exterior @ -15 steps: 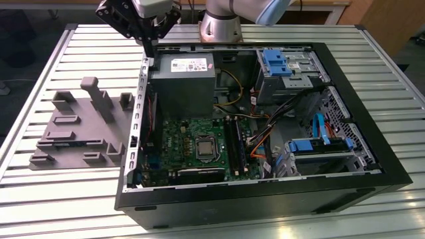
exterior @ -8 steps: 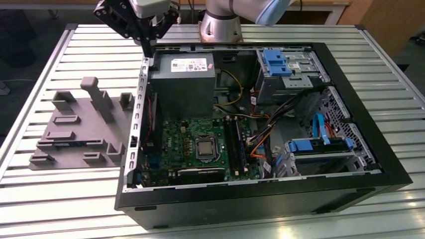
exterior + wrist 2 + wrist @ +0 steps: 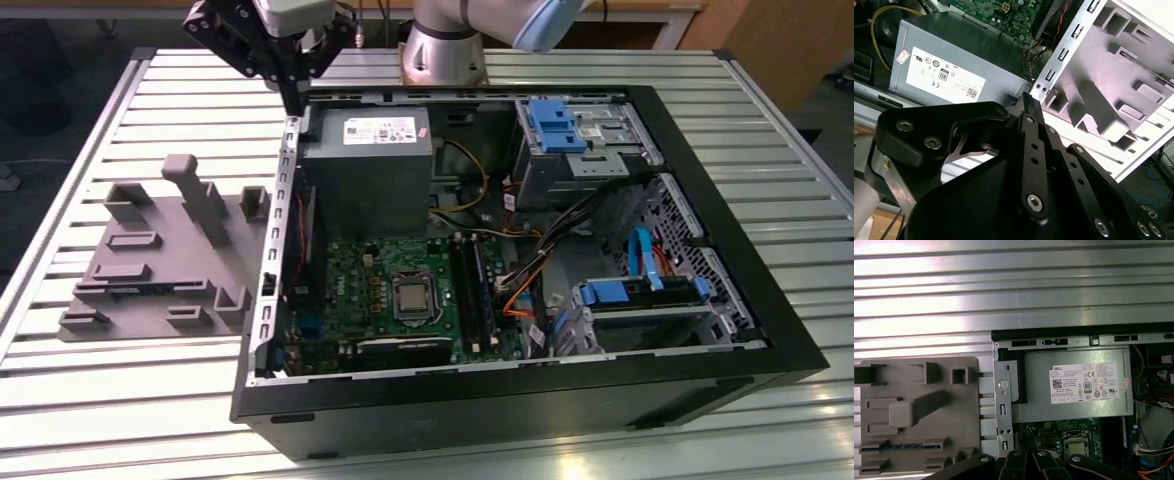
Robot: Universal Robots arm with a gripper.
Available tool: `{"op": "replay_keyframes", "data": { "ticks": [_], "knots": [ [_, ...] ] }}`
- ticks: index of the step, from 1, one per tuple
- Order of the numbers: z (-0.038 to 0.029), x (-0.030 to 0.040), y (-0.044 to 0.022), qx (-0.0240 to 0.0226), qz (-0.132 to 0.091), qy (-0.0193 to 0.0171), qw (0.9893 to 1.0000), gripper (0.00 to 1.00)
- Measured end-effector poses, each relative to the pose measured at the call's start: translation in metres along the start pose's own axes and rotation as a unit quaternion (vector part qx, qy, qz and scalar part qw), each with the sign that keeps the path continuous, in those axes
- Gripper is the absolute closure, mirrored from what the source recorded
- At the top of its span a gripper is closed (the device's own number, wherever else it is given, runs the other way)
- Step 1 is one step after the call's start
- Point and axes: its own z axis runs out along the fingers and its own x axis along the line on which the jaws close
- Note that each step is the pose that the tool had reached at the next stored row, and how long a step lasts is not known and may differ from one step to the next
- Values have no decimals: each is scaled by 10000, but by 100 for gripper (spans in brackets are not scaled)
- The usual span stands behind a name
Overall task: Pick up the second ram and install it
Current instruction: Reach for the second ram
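We saw the claw hanging above the far corner of the open computer case, on the exterior view's left, over the case's metal edge beside the grey power supply. Its fingers met at a thin point, closed on nothing we could make out; in the second wrist view the claw ended in the same narrow tip, with the power supply behind it.

The second ram lay in a slot of the grey fixture block, which sat on the slatted metal desk just beside the case, on the exterior view's left. In the first wrist view the ram showed edge-on as a dark strip with blue glints, set low in the fixture block and well apart from the claw.

Inside the case the green motherboard lay flat, with the long black memory slots beside the processor socket. We could not tell whether a stick already stood in those slots. A drive cage with blue tabs sat at the far side of the case
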Motion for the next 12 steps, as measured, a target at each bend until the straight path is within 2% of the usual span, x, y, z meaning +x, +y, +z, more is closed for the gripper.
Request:
{"op": "replay_keyframes", "data": {
  "ticks": [12],
  "knots": [
    [2,47,-4,0,1,0,10000,89]
  ]
}}
